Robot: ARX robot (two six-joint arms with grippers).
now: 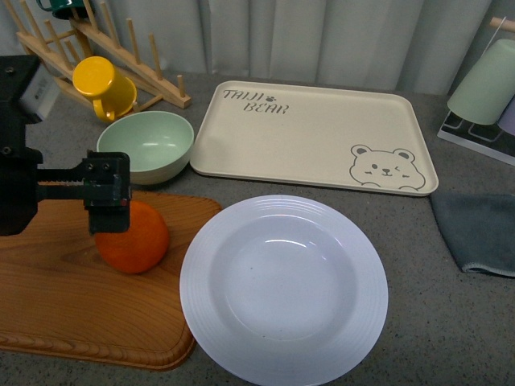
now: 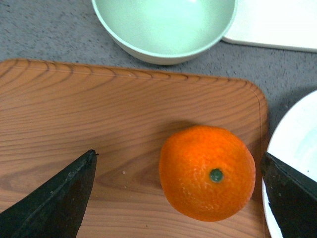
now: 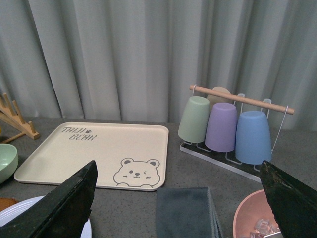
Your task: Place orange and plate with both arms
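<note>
- The orange [image 1: 137, 245] lies on the wooden board [image 1: 56, 297], near the board edge that faces the plate [image 1: 283, 289].
- In the left wrist view, the fruit's green stem dot faces up toward the camera.
- The plate rests on the tabletop [image 1: 434, 322], close against the board and in front of the bear tray [image 1: 314, 137].
- The left gripper [image 2: 178, 153] hangs over the orange. In the front view it hides the upper left part of the fruit.
- The left gripper's jaws stand wide apart, with the orange between the fingers [image 2: 54, 203].
- The fruit sits off-centre, nearer the finger on the plate side. A gap shows on both sides, so neither finger touches it.
- The right gripper [image 3: 178, 163] is also spread wide and grips nothing. It is raised above the tabletop and faces the bear tray and a cup rack [image 3: 233, 124].
</note>
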